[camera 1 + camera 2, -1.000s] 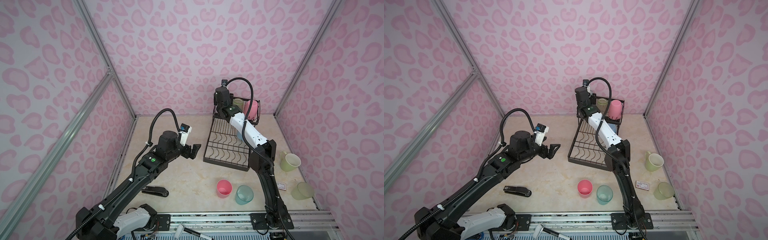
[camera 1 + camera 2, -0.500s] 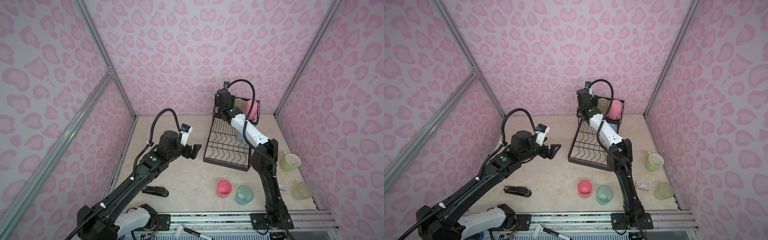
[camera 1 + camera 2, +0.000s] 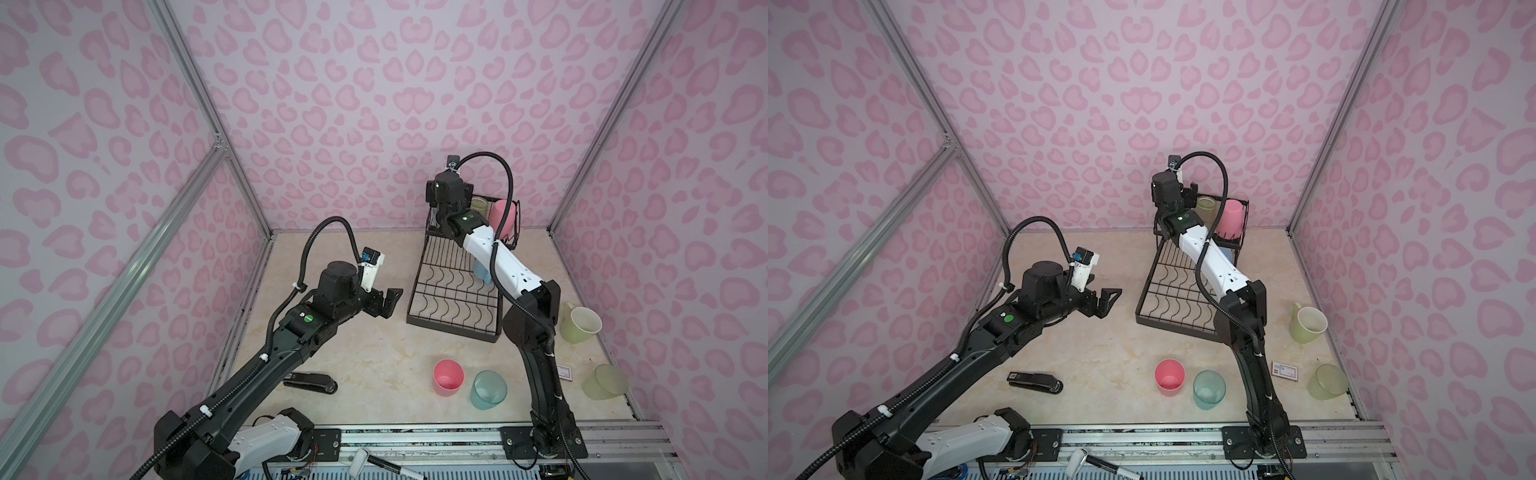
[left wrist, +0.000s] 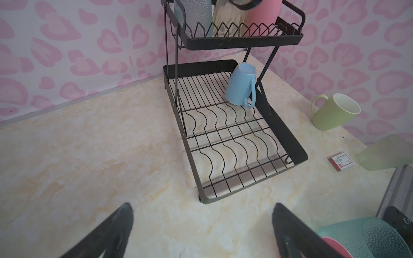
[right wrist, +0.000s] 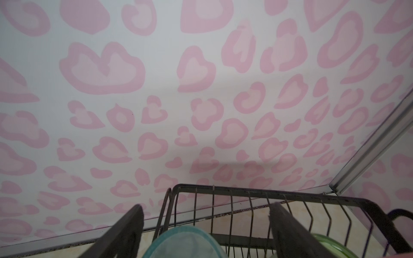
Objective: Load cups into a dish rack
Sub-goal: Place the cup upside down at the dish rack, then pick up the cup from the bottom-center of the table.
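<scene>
black dish rack [image 4: 283,134], light blue mug [image 4: 239,89] (pink-spotted walls [image 3: 374,104])

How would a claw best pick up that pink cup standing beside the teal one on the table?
Probably grip the pink cup at its rim, coming from above: it stands upright, mouth open, so one finger can slip inside and one outside. Take the wall away from the teal cup, which stands close beside it.
</scene>
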Available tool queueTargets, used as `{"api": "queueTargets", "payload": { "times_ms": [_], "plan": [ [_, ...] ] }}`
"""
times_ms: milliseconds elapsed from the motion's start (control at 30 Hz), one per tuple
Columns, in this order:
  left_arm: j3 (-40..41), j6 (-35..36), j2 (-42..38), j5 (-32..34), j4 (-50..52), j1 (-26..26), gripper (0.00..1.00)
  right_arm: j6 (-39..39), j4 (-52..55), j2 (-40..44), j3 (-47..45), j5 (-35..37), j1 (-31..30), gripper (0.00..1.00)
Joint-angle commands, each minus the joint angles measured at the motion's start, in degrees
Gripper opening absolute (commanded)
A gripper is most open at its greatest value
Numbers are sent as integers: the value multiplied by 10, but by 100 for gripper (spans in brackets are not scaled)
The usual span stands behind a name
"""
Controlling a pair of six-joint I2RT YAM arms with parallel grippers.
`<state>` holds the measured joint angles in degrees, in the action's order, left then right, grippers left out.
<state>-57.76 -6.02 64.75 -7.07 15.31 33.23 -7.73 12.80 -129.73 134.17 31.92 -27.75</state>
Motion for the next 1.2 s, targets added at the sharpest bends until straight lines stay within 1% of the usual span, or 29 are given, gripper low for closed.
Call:
{"api": "queueTargets", "payload": {
  "times_ms": [0,400,600,767,867,1167],
  "plan": [
    [-2,0,-1,1,-12,0,99,14,-10,5,5,5,-3,88],
    [-4,-2,3,10,-9,0,99,28,-7,53,3,9,-11,92],
    [-4,-8,6,15,-8,0,99,25,-17,111,-48,8,-17,92],
    [-8,-20,9,11,-4,0,99,12,-18,187,-125,3,-21,92],
    [-17,-33,17,14,7,-1,98,-1,-14,249,-192,-6,-21,91],
    [-41,-65,46,17,45,0,95,-59,58,429,-407,-61,-23,87]
  ]
}}
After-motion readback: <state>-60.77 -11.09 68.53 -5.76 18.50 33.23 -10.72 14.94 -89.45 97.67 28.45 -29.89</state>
